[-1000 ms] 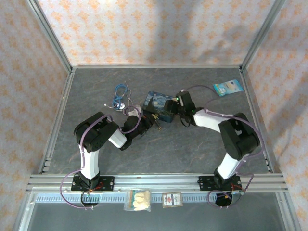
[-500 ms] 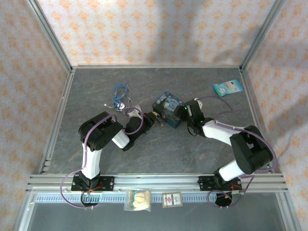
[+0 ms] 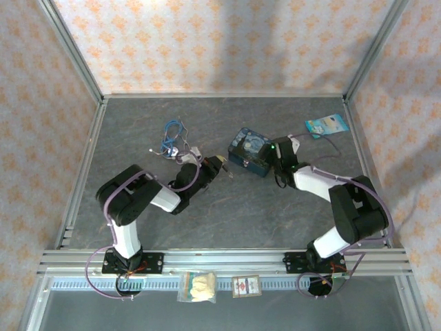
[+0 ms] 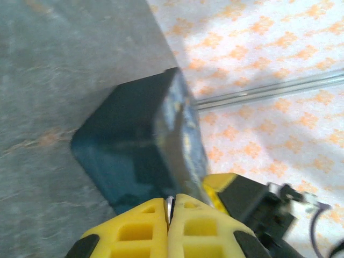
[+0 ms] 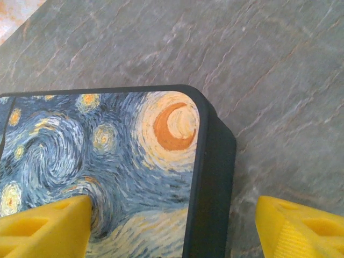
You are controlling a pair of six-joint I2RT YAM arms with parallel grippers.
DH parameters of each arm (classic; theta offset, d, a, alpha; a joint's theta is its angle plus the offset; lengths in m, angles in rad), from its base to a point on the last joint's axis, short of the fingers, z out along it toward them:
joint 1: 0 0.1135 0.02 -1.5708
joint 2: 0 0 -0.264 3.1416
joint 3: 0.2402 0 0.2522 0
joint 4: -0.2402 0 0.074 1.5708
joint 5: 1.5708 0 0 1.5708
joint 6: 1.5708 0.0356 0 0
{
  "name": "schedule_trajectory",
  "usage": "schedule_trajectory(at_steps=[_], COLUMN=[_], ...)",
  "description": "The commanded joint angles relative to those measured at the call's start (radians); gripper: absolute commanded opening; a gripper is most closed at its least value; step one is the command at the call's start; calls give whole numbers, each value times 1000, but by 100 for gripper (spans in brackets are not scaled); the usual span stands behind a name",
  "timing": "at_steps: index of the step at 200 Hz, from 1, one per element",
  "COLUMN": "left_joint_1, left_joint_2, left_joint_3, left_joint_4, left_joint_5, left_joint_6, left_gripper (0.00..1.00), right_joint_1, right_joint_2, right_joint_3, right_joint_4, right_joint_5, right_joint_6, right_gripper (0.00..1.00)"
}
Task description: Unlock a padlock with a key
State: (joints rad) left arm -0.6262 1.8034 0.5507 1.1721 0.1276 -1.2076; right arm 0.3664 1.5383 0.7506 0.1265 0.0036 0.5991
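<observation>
Currently straddling box (image 5: 107,150) corner with right gripper (image 5: 172,226), jaws apart, probably to shift it clear. Pinching thin silver sliver (image 4: 169,204) in left gripper (image 4: 169,215), tips together, left of box; possibly key held ready, cannot tell.

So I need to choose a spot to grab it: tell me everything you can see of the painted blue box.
The box is a flat case with rounded corners, a swirling starry night painting with an orange crescent moon on its lid, and dark sides, the front one with a silver metal clasp. It lies lid up on the grey table. The right tool stands open astride one corner, one finger over the lid, the other past the edge; contact cannot be told.
</observation>
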Motion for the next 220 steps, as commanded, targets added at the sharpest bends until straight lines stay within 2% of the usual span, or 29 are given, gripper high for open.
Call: schedule_trajectory(at_steps=[1,21,41,57,81,101,128,191,220], left_joint_1=[21,47,71,80,80,80,80,72,72], left_joint_2=[-90,-141,-185,-229,-256,-239,-188,-21,22], left_joint_3=[-20,4,33,56,137,181,216,307,324], left_joint_4=[-116,-278,-428,-561,-818,-936,-994,-986,-978], left_joint_5=[49,113,160,161,152,164,162,116,121], left_joint_6=[86,146,207,269,393,455,485,504,497], left_gripper=[0,0,0,0,0,0,0,0,14], right_joint_1=[-14,-13,-12,-12,-14,-13,-13,-13,-14], right_joint_2=[5,-30,-79,-124,-201,-257,-298,-308,-310], right_joint_3=[60,96,130,146,136,113,76,15,-10], right_joint_4=[-42,-42,-71,-100,-120,-124,-118,-100,-86], right_joint_5=[4,-28,-6,40,94,124,157,222,257], right_joint_6=[-88,-153,-211,-246,-282,-290,-286,-283,-294], right_gripper=[78,81,86,100,100,100,100,100,100])
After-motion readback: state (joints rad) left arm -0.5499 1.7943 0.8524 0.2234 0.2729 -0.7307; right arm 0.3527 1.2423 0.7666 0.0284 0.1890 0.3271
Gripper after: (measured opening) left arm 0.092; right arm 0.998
